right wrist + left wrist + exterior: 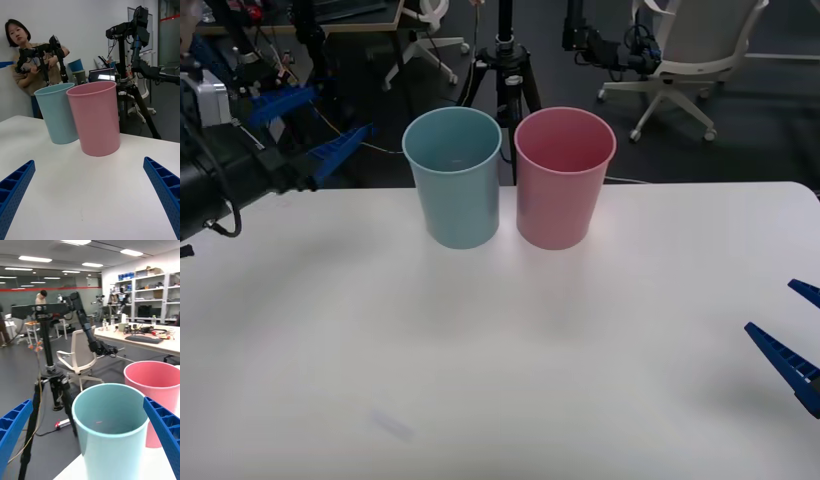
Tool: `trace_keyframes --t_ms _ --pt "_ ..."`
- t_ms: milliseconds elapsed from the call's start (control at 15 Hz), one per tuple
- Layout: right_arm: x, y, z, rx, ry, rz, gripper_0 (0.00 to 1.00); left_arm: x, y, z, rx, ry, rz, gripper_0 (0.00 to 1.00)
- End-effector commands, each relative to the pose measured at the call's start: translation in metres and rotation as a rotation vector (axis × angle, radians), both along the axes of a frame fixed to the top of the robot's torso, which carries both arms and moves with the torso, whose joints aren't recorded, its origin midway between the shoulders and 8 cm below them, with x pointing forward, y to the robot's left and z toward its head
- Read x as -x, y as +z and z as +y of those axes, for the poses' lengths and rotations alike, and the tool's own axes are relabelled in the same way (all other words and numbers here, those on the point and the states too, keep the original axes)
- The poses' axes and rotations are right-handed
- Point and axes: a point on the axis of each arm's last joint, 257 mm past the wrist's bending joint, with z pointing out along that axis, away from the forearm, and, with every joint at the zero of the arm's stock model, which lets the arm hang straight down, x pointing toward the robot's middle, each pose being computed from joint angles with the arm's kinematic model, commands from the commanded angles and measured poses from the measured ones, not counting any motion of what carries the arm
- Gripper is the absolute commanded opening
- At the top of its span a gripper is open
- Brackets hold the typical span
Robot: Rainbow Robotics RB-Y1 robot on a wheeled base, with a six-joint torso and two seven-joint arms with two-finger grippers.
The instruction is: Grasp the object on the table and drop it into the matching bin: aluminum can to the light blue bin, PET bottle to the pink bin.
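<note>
While my left arm is raised off the far-left edge of the table (480, 380), its gripper (315, 125) sits beyond the tabletop, level w/ the bin rims or a bit higher, fingers spread wide and aimed toward the light blue bin (453, 178). From the left wrist cam I see both blue ribbed fingers (163, 427) apart at the corners, w/ the blue bin's open mouth (110, 420) right between them and close up; nothing is pinched. Inside that bin I get a small reddish fleck low on the inner wall, too small to tell what it is, so I can't say where the can is.

My right arm is low at the near-right side of the table; its gripper (795, 335) hangs just over the surface, also spread, holding nothing. Right wrist cam has its two fingers (165, 187) wide apart w/ bare white tabletop between them, pointed toward both bins.

Bins stand upright at the far-middle of the table, side by side, just about touching at the rims: blue one on my left, pink bin (564, 178) on my right. Pink one looks empty from the front cam as far as I can see in.

Behind the table: a black tripod (505, 70) just beyond the bins and a white office chair (685, 55) further back-right.
</note>
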Motion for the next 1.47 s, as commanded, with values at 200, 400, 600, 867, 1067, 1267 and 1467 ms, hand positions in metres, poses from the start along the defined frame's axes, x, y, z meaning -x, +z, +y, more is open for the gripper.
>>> trace_keyframes --t_ms 200,400,600,867,1067,1267,1467 --pt "0.000 0.000 0.000 0.000 0.000 0.000 1.00 0.037 -0.029 0.037 0.034 0.068 0.042 1.00" --pt "0.000 0.000 0.000 0.000 0.000 0.000 1.00 0.055 -0.054 0.056 0.013 0.126 0.013 1.00" --pt "0.000 0.000 0.000 0.000 0.000 0.000 1.00 0.073 -0.089 0.070 0.023 0.181 0.035 1.00" --pt "0.000 0.000 0.000 0.000 0.000 0.000 1.00 0.101 -0.121 0.089 0.023 0.243 0.043 1.00" --pt "0.000 0.000 0.000 0.000 0.000 0.000 1.00 0.122 -0.136 0.096 -0.010 0.257 0.033 1.00" --pt "0.000 0.000 0.000 0.000 0.000 0.000 1.00 0.141 -0.145 0.092 -0.023 0.201 0.064 1.00" --pt "0.000 0.000 0.000 0.000 0.000 0.000 1.00 0.157 -0.145 0.084 -0.033 0.174 0.072 1.00"
